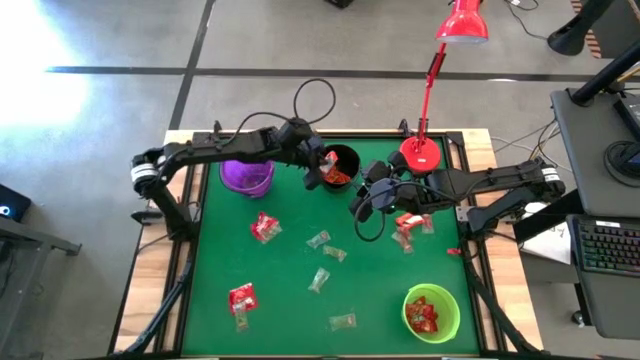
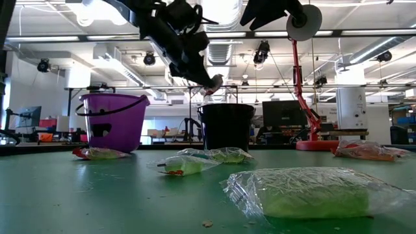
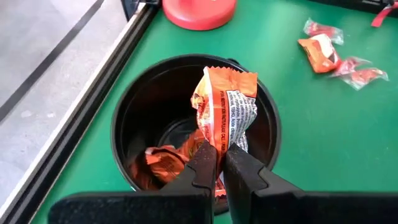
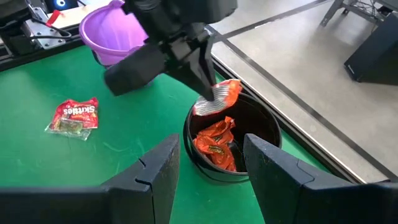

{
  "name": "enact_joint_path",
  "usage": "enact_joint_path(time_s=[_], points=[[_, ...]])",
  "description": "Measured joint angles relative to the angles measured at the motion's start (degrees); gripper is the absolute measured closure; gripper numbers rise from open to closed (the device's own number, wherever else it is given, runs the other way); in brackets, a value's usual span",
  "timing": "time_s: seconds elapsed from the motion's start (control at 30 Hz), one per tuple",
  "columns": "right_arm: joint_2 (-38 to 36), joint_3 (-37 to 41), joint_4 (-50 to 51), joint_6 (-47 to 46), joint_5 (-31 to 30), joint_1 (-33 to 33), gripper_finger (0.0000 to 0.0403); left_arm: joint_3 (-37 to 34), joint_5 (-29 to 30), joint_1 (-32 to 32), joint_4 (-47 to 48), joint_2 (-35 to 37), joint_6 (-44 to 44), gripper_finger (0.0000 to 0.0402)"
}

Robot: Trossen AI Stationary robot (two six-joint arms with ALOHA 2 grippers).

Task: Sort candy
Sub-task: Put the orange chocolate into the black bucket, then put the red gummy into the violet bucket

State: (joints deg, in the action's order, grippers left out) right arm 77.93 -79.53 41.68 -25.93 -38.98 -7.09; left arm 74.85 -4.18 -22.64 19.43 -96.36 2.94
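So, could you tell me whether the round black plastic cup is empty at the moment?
No, the round black plastic cup already holds crinkly orange candy wrappers at its bottom.

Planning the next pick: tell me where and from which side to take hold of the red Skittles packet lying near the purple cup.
Grip the red Skittles packet across its middle, coming straight down from above. It lies flat on the green table with a clear-wrapped candy over its edge, but open fingers can likely straddle it; its crinkled edges may slip.

Three cups stand on the surface: one purple (image 1: pixel 246 176), one black (image 1: pixel 342 160), one green (image 1: pixel 432 312). Loose sweets on the green cloth: two red packs (image 1: pixel 265 228) (image 1: pixel 242 297), four pale wrapped ones (image 1: pixel 318 239), and a small orange-red cluster (image 1: pixel 408 226), number unclear. One red lamp (image 1: pixel 424 152).
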Motion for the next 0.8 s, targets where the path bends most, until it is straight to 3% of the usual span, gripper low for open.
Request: enact_joint_path(time_s=[0.23,0.47,0.63,0.8], points=[[-0.25,0.02,-0.01,0.02,0.00,0.00,0.0232,-0.18,-7.89,-4.11,2.72,-1.79,-1.42,0.0362],[-0.67,0.02,-0.01,0.02,-0.02,0.00,0.0232,-0.65,-8.42,-4.41,3.31,-0.74,-0.33,0.0321],[-0.73,0.02,1.05,-0.40,-0.02,0.00,0.0232,-0.65,-8.41,-2.95,10.14,3.13,-0.02,0.0313],[-1.32,0.02,10.97,-11.93,0.01,0.00,0.0232,-0.70,-8.42,0.97,18.52,9.10,1.18,0.0314]])
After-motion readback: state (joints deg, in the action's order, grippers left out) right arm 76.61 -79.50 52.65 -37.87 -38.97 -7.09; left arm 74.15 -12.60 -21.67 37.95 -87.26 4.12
